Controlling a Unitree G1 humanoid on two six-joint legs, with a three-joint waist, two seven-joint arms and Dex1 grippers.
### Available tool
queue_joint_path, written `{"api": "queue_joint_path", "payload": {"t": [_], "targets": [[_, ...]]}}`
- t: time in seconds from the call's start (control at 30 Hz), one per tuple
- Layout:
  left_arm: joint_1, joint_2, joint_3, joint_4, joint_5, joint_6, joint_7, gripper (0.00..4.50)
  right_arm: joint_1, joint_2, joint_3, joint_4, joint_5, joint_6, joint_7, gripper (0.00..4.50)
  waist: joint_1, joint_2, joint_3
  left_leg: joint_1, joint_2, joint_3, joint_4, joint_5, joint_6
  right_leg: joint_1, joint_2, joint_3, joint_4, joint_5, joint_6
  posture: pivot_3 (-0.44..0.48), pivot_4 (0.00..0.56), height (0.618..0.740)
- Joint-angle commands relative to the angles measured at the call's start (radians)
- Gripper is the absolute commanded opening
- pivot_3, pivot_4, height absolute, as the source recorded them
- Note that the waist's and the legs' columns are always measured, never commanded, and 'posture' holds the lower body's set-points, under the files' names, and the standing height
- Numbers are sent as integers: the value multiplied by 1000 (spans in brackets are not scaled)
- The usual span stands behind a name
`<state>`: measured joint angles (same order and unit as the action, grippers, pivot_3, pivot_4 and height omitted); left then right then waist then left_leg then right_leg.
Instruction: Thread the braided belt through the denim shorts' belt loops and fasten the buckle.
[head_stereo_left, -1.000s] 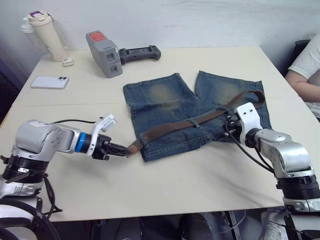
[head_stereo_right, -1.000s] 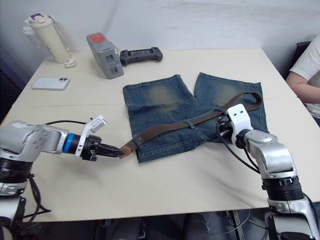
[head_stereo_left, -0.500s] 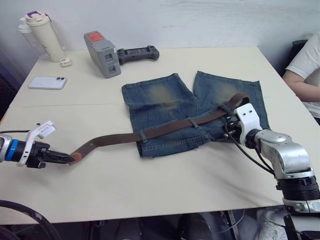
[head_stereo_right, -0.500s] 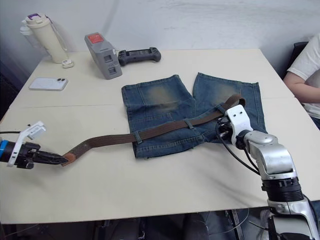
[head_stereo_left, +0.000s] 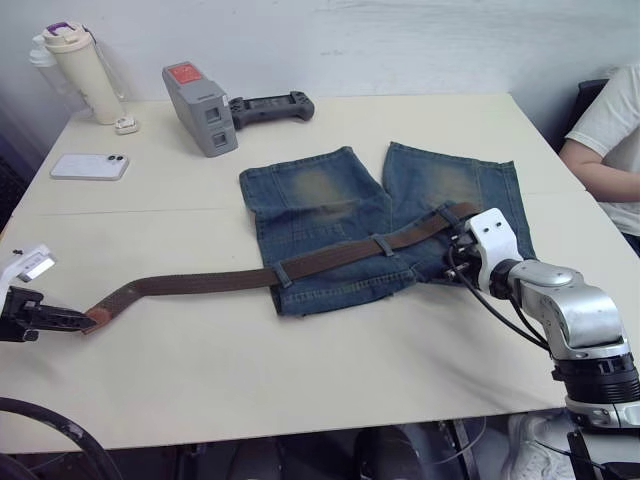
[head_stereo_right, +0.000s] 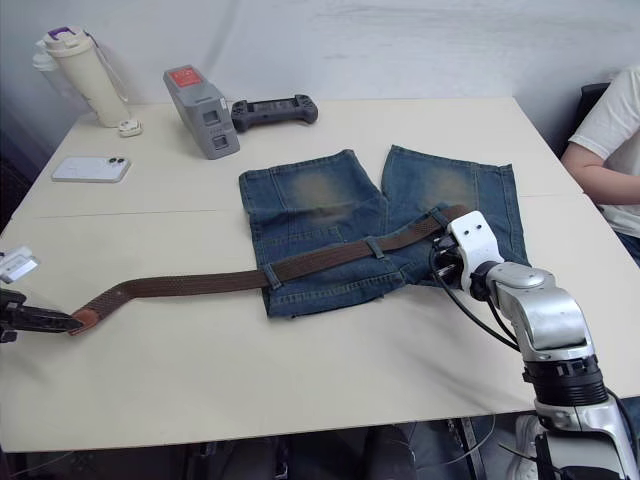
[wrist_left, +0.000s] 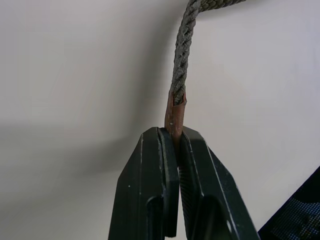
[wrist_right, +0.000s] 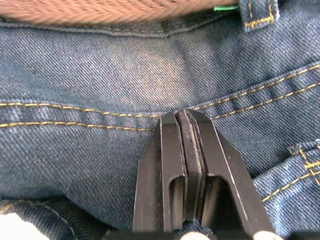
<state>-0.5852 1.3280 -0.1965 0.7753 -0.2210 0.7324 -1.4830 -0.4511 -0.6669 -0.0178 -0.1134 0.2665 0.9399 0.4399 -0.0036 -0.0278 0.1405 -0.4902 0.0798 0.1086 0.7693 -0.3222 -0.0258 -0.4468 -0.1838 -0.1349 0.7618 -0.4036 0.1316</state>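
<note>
I had the table (head_stereo_left: 330, 370) under it all, the shorts (head_stereo_left: 330, 215) lying at its centre, legs toward twelve o'clock. The belt (head_stereo_left: 200, 281) ran along the waistband through the loops (head_stereo_left: 377, 245), its long axis pointing from three to nine o'clock, well out past the denim. My left tool (head_stereo_right: 45, 321), far at nine, was clamped on the belt's tip. My right tool (wrist_right: 182, 150), at three, was pinched on the denim below the waistband. The wrist views showed me both grips closed tight. I judged the left arm nearer the free end.
</note>
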Motion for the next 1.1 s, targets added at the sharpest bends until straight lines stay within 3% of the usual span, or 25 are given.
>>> {"api": "queue_joint_path", "payload": {"t": [0.03, 0.43, 0.53, 0.57, 0.67, 0.87, 1.03, 1.1], "targets": [[-45, 21, 41, 93, 47, -45, 9, 0, 18, 6, 18, 18, -5, 38, 14, 32, 0, -1, 0, 0, 0, 0, 0, 0, 0, 0, 0, 0, 0, 0, 0, 0, 150, 650], [-106, 6, 55, 268, 159, -161, 30, 0, 11, 3, 21, 20, -5, 41, 33, 32, -5, -3, -2, 0, 1, 2, 0, 0, -1, -2, 0, -1, 2, 0, -1, 0, 150, 650], [-108, -6, 51, 281, 203, -238, 119, 0, 7, -3, 19, 14, -3, 47, 36, 32, -5, -3, -2, 0, 1, 2, 0, -1, -1, -2, 0, -1, 2, 0, -1, 0, 150, 650], [-126, -14, 60, 284, 203, -236, 138, 682, 5, -7, 17, 11, -2, 50, 39, 0, -4, -3, -2, 0, 1, 2, 0, -1, -1, -2, 0, -1, 2, 0, -1, 0, 150, 650], [-183, -28, 76, 272, 196, -189, 120, 1540, -2, -15, 7, -10, 9, 58, 54, 0, -1, -3, -2, 0, 1, 2, 0, -1, -1, -2, 0, -1, 2, 0, -1, 0, 150, 650], [-267, -34, 91, 242, 211, -212, 121, 4326, -16, -67, -22, -119, 93, 99, 169, 0, -7, -2, -1, 0, 1, 3, 0, -1, -1, -2, 0, -1, 2, 0, -1, 0, 150, 650], [-331, -76, 107, 159, 170, -157, 38, 4473, -23, -150, -77, -200, 179, 163, 256, 0, -11, -1, 0, 0, 1, 4, 0, -1, -1, -3, 0, -1, 2, 0, -1, 0, 150, 650], [-320, -103, 124, 32, 105, -92, -38, 4473, -37, -157, -161, -248, 291, 195, 323, 0, -10, -1, 0, 0, 1, 4, 0, -1, 0, -3, -1, -1, 2, 0, -1, 0, 150, 650]]}}
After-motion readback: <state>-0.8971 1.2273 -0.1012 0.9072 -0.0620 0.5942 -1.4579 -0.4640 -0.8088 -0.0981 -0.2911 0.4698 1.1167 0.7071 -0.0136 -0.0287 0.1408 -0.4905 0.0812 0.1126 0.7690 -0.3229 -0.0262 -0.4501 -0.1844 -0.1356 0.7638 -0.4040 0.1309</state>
